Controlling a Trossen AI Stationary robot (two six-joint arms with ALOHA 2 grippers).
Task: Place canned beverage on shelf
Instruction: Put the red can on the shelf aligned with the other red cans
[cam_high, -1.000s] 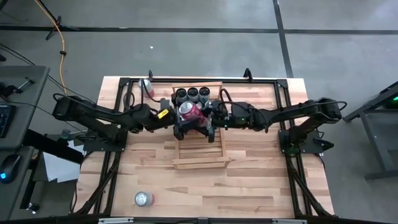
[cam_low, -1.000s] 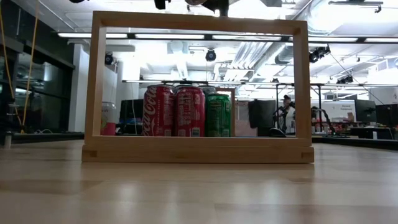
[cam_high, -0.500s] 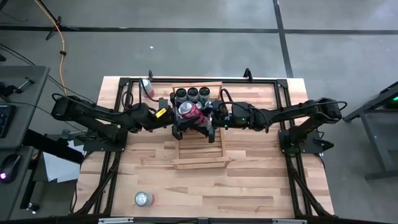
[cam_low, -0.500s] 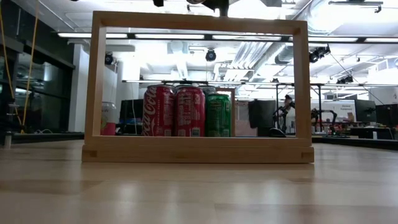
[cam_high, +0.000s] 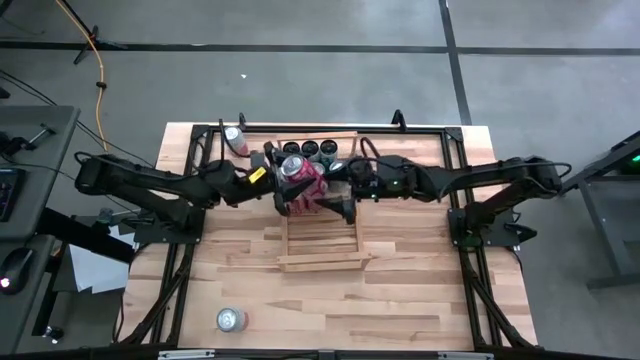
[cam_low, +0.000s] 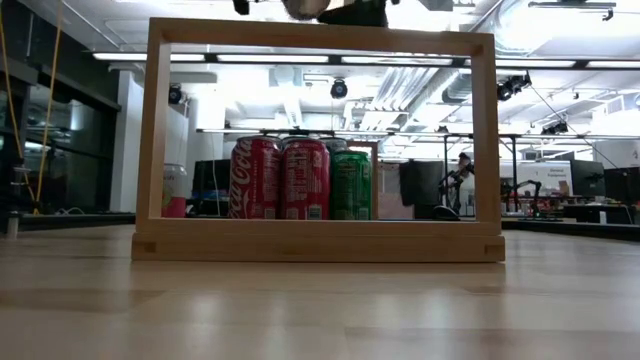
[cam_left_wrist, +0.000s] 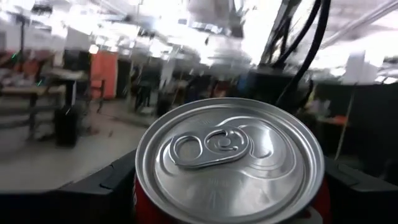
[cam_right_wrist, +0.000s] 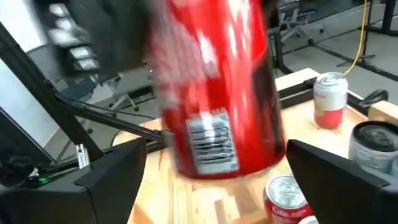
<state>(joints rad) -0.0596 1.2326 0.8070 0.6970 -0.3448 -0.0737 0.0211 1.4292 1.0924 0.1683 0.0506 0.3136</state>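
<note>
A red can hangs tilted in the air over the far half of the light-wood slatted shelf, its silver top toward my left arm. My left gripper comes from the left and is shut on it. My right gripper comes from the right and is open, with its fingers on either side of the can's body. Whether they touch it, I cannot tell. Three cans stand upright in a row on the shelf's far end. My left gripper pinches the can's side wall just below the top rim between its two fingers. The fingers lie along the can, coming from the table's left. The can is lifted clear of the shelf and tilted, its top toward my wrist.
A pink can stands at the table's far left, and it also shows in the right wrist view. Another can stands near the front edge. Black frame rails border the tabletop. The shelf's near part holds no cans.
My left gripper has gone a little toward the table's left and far edges with the red can. The can has tipped more upright, so its top now faces up more than before.
</note>
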